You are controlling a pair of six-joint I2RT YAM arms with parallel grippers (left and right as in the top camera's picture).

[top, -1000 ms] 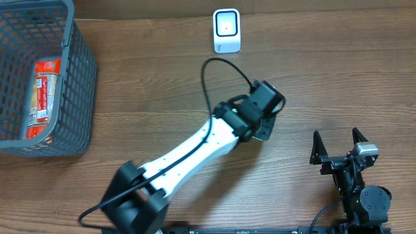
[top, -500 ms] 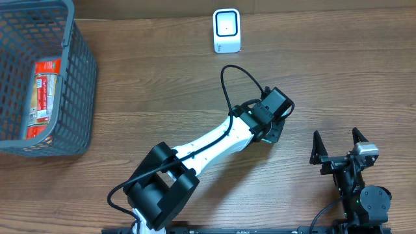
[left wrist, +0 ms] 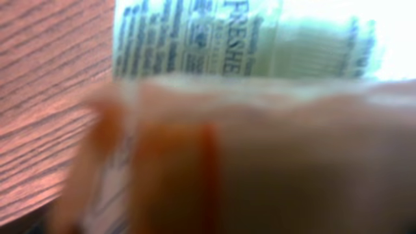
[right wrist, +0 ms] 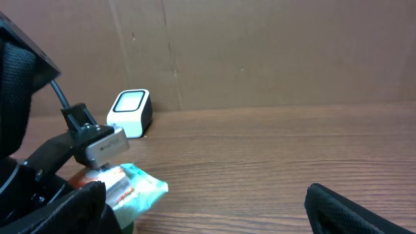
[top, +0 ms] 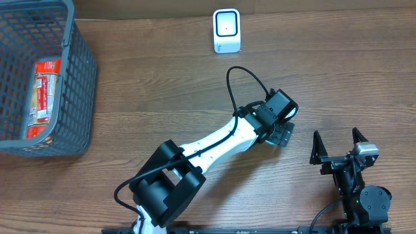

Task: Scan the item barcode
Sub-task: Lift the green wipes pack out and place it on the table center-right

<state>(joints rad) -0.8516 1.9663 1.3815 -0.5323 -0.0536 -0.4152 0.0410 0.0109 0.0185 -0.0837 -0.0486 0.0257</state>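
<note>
Packet (right wrist: 138,188): a pale green wrapper end joined to an orange-red section, tilted up at the left gripper. Seen close from the left wrist, its green label carried fine dark print and larger letters reading "FRESHE", cut off by the frame; the part below was a blurred orange-brown band. Barcode scanner (top: 227,30): a small white upright unit with a dark-framed pale window, standing at the table's far edge, well apart from the packet.
</note>
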